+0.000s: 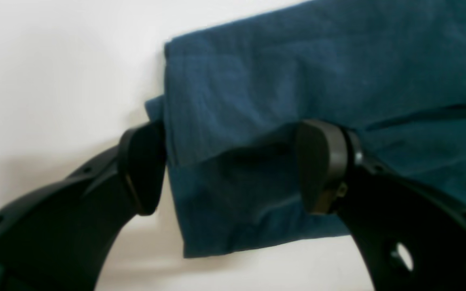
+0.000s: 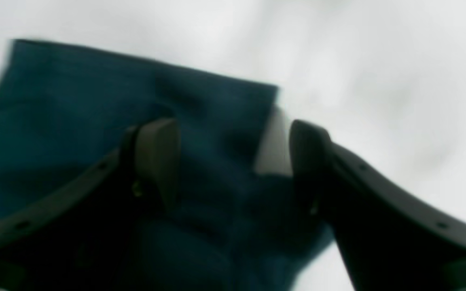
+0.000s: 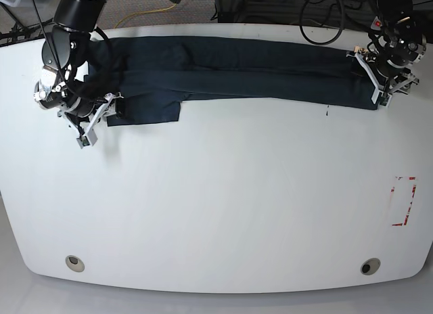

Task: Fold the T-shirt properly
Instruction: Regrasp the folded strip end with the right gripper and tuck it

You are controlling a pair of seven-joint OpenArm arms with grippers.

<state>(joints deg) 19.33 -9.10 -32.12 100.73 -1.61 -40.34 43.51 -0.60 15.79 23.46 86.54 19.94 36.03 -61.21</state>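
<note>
The dark navy-teal T-shirt lies folded into a long narrow strip across the far side of the white table. My left gripper is at the strip's right end. In the left wrist view the left gripper is open, its jaws straddling a layered corner of the shirt. My right gripper is at the strip's left end. In the blurred right wrist view the right gripper is open, with a corner of the shirt between its jaws. The neck label is hidden.
A red tape rectangle marks the table at the right. Two round holes sit near the front edge. Cables lie behind the table's far edge. A small dark mark is just in front of the shirt.
</note>
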